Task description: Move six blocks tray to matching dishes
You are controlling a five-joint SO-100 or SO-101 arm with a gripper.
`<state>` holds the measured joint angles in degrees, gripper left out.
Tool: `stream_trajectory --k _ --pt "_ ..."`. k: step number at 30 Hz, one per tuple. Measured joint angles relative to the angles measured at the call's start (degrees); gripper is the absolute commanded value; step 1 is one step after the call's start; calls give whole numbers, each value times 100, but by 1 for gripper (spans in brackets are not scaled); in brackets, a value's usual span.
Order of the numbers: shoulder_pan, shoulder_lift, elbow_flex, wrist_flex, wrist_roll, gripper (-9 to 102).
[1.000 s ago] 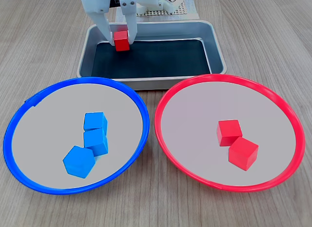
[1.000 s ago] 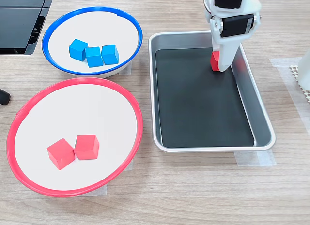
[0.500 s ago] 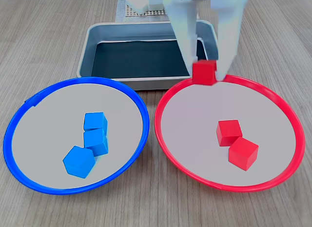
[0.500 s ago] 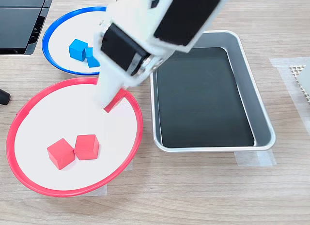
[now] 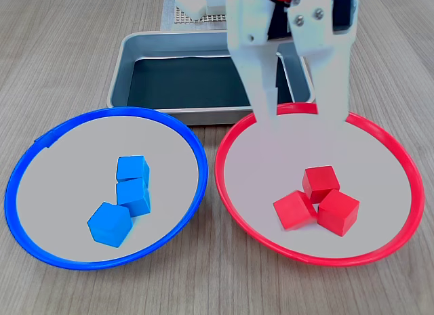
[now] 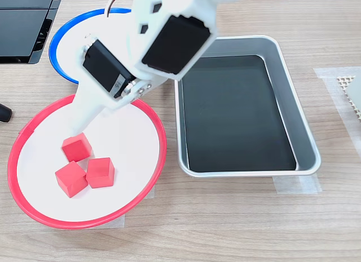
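Released since a moment ago, a third red block (image 5: 294,210) joins two in the red-rimmed dish (image 5: 237,193), gripper (image 5: 302,118) partly open above; three blue blocks (image 5: 132,196) fill the blue-rimmed dish (image 5: 196,193) left.

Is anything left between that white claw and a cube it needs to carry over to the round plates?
Nothing visible stands in the way. The rectangular silver-grey metal tray holds no cubes; three red cubes lie in the red-rimmed round plate and three blue cubes in the blue-rimmed round plate. The white two-finger gripper hangs open above the red-rimmed plate.
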<state>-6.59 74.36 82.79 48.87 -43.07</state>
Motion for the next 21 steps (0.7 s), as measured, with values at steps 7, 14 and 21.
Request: stream_trajectory --k 7,14,21 --pt "439 2065 2074 -1116 1723 0" --pt "809 6601 6565 -2408 3533 -1" --pt "940 10090 8648 -316 4228 0"
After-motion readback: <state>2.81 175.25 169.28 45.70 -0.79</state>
